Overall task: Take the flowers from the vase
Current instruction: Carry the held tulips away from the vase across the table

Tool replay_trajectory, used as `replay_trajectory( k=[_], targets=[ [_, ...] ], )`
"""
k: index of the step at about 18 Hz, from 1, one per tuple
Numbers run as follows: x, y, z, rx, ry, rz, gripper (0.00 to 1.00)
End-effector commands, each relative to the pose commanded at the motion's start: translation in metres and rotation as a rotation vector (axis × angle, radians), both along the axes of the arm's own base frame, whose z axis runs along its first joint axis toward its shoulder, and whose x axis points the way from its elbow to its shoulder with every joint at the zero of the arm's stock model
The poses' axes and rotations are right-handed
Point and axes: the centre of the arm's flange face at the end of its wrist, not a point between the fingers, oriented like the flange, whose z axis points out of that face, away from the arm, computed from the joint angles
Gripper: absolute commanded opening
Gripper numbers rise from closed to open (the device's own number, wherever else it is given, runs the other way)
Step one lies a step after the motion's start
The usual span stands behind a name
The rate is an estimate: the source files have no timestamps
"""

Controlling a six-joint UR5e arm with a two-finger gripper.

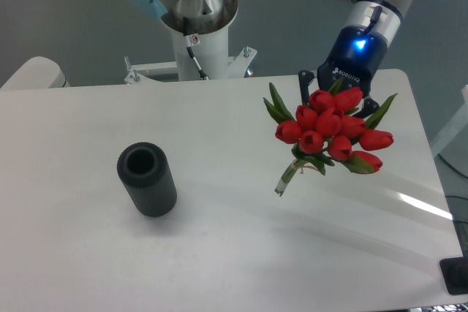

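Nearest you, in the lower left of the frame, the vase (148, 179) stands on the white table (219, 253) with its round mouth open and nothing in it. Right of centre and further back, the flowers (330, 131) hang clear of the table, well apart from the vase, the red buds bunched up top and the pale stems trailing down and to the left towards the middle of the frame. Just behind the buds, in the upper right, the gripper (333, 96) has the bunch in its hold; dark finger parts show at the left and right of the buds, the rest is hidden by the blooms, so you cannot see how narrow the jaws stand. At the back, upper centre, is the arm's white base column (196, 31).

By the look of it the pick is done: the bunch is out and in the air. Your risks now, as I judge them:

- The grasp seems to sit high, near the heads, with the stems dangling free and tilted. A quick swing or stop could let the bunch slide or twist out
- Soft stems and buds may crush if you squeeze harder
- The stem ends hang lowest, so lowering the arm could drag them on the table and lever the bunch loose
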Motion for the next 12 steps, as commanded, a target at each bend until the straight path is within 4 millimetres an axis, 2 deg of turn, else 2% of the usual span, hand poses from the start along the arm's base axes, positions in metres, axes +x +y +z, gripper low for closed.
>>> replay_trajectory(
  k=[12],
  targets=[
    [0.0020,0.0003,-0.0031,-0.002,0.003,-0.005,0.21]
  ],
)
